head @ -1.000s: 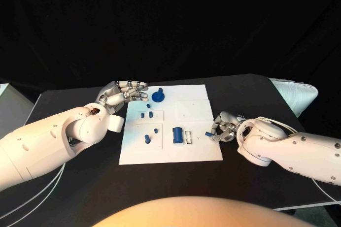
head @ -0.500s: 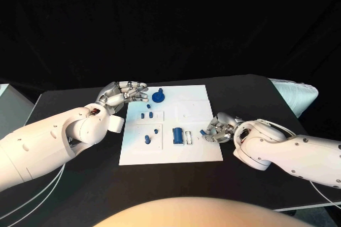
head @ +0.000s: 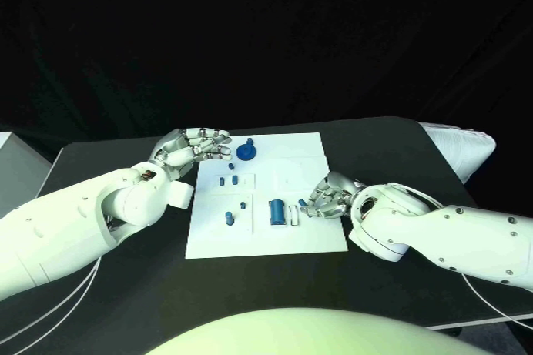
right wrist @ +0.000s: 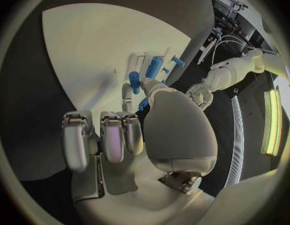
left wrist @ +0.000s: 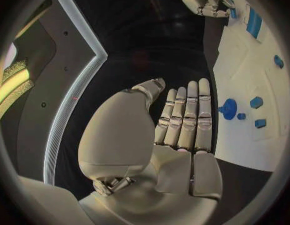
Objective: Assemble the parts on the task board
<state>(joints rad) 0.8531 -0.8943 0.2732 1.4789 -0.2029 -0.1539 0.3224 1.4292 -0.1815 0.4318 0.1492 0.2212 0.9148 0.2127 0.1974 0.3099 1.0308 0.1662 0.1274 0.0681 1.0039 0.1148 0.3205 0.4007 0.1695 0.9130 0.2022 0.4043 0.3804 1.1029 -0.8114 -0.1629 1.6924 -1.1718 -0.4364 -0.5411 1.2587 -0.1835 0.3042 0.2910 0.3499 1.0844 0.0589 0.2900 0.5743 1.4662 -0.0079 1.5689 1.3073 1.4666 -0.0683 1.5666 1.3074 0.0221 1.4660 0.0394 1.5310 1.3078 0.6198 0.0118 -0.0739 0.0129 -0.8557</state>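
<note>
Head view: right robot hand (head: 324, 199) has moved in from the task board (head: 291, 151) edge over its right side, pinching a small blue part (head: 303, 202) just beside the blue cylinder (head: 276, 210); looks like insertion approach. Left robot hand (head: 195, 145) unchanged at the far-left corner near the blue knob (head: 246, 149).

Left wrist: fingers (left wrist: 185, 116) straight, empty.

Right wrist: part (right wrist: 143, 103) clamped at the fingertips.

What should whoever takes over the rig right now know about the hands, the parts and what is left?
Right hand pinches a small blue part over the right side of the white task board.
Left hand holds nothing, fingers straight, at the board's far left corner beside the round blue knob part.
A large blue cylinder and several small blue pegs are on the board.
Left to do: seat the pinched part, then the rest.
</note>
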